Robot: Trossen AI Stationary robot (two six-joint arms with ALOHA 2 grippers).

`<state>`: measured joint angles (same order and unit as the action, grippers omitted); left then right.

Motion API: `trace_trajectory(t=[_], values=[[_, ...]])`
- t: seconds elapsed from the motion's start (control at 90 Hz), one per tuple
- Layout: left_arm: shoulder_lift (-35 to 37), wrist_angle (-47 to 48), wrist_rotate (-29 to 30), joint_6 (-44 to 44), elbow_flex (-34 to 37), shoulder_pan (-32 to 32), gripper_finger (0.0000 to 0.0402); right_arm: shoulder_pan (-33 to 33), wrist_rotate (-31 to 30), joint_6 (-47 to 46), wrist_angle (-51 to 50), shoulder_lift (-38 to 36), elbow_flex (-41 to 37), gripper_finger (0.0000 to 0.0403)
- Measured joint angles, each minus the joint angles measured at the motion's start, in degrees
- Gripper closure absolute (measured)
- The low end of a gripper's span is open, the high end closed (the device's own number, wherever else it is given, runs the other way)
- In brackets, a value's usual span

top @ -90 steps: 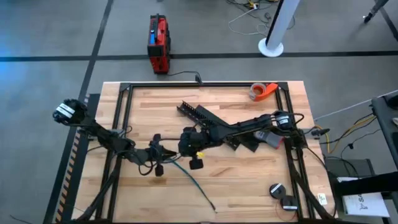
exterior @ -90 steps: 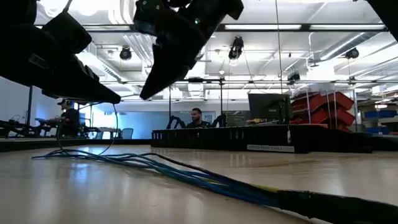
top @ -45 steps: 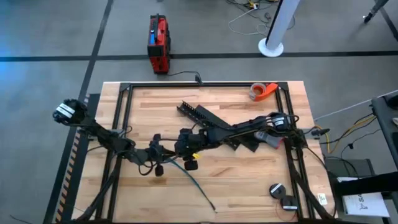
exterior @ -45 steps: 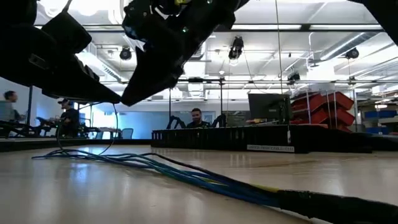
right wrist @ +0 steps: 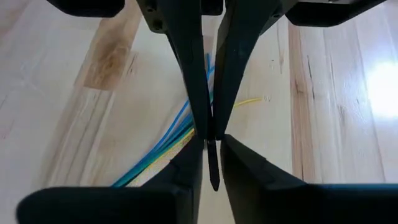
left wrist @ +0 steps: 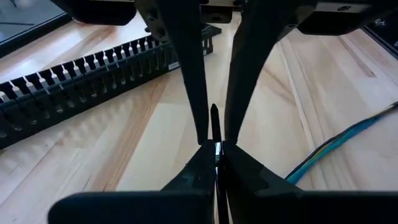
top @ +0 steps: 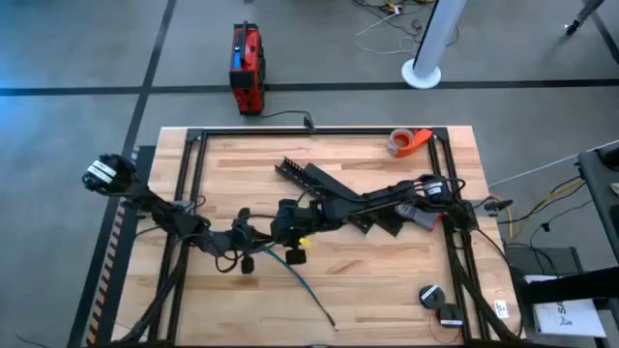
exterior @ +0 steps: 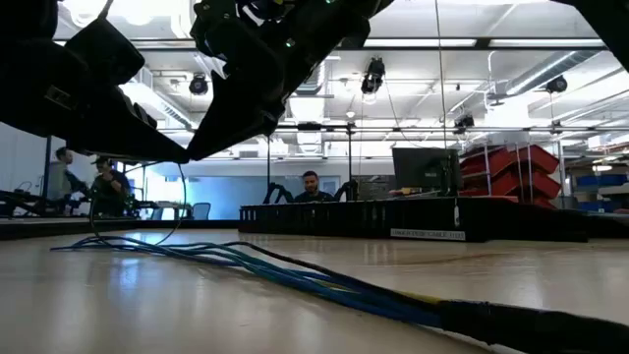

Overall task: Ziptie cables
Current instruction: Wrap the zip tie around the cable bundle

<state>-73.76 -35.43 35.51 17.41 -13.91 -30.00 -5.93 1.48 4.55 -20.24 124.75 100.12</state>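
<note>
The cables [top: 300, 285] are a loose bunch of blue, green and yellow wires lying flat on the wooden table [top: 387, 271]. They also show in the low view [exterior: 295, 275] and in both wrist views [left wrist: 336, 146] [right wrist: 165, 149]. Above their far end my two grippers meet tip to tip. My left gripper [left wrist: 217, 149] [top: 261, 240] is shut on a thin black zip tie [left wrist: 214, 121]. My right gripper [right wrist: 212, 138] [top: 275, 235] is slightly open, one finger on either side of the tie's free end [right wrist: 214, 171]. My left gripper pinches the zip tie [left wrist: 217, 147] between its two fingertips, coming in roughly level from the table's left. The tie's free end [left wrist: 214, 112] sticks out past the tips toward my right gripper. The tie is clear of the table and lies along the fingers.
Black slotted rails [top: 319, 184] [left wrist: 87, 93] lie just beyond the grippers. A tape roll [top: 408, 142] sits at the far right. Small round parts [top: 430, 295] lie near the right front. A black frame [top: 193, 155] borders the table. A red box [top: 247, 68] stands on the floor beyond.
My right gripper has moved toward the table's left, closing in on my left gripper until its fingers stand around the zip tie's free end. The cables have stayed where they lay.
</note>
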Motion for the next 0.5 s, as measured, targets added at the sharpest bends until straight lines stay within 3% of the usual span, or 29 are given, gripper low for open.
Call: trace_trajectory(t=[0.2,0.5], values=[[0.00,-0.51,-0.01,0.00,0.02,0.00,0.0401,0.09,0.00,0.56,-0.53,0.00,0.00,0.0398],[0.00,-0.98,0.15,0.17,0.02,0.00,0.0401,-0.14,-1.79,-0.06,-6.59,-1.51,0.00,0.0402]])
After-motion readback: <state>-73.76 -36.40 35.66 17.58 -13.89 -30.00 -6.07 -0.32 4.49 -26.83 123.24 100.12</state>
